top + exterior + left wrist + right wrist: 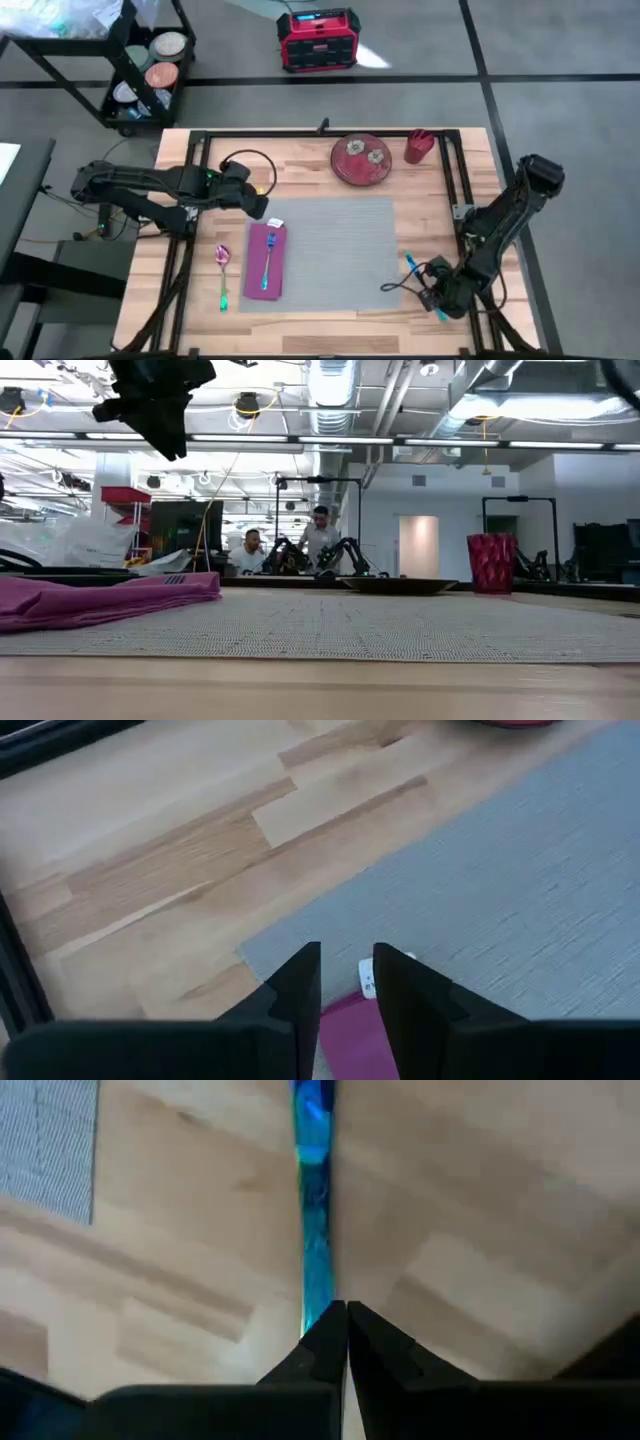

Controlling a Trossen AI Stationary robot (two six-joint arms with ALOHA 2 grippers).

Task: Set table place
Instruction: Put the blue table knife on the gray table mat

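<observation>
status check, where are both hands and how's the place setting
Right hand shut on blue utensil on light-wood table, right of grey placemat. Left hand slightly open above magenta napkin. Nothing blocking.

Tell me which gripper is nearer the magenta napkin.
Left. The left gripper hovers just past the magenta napkin's far end, at the grey placemat's corner. The right gripper sits across the placemat, closed on a blue utensil on the table.

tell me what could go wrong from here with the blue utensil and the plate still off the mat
The right gripper is shut partway along the blue utensil, so it may pivot or slip when lifted. The plate and red cup sit close together beyond the grey placemat; grabbing one could bump the other. The left gripper hovers over the magenta napkin and could snag it.
</observation>
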